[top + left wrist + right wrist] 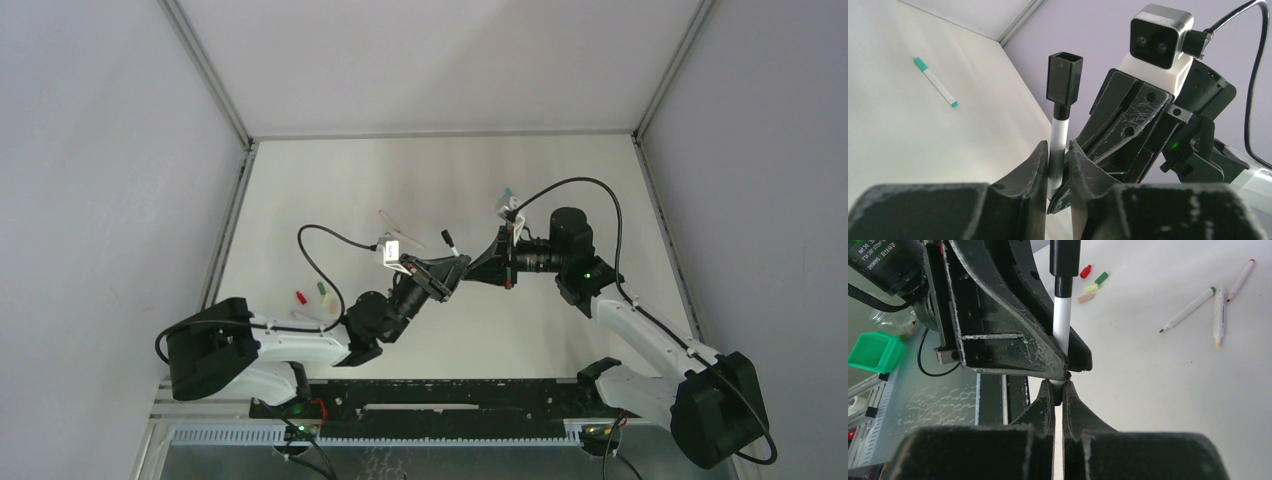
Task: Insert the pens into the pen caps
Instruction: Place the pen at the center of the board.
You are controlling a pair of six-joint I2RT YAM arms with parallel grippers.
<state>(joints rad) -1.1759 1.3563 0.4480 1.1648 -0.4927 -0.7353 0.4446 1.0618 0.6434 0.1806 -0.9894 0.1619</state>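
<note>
A white-barrelled pen (1059, 135) stands upright between my two grippers, with a black cap (1064, 79) on its top end. My left gripper (1058, 146) is shut on the barrel, one finger on each side. My right gripper (1058, 386) comes from the opposite side and is shut on the pen's dark lower end. From above, the two grippers meet mid-table around this pen (453, 248). Loose caps lie together on the table: red (1086, 271), green (1101, 277), yellow-green (1091, 287) and peach (1085, 298). Three uncapped pens (1188, 310) lie near them.
A pen with a teal cap (935, 82) lies alone further back on the table. A green bin (873, 352) sits off the table beyond the left arm. A black rail (440, 395) runs along the near edge between the arm bases. Grey walls enclose the table.
</note>
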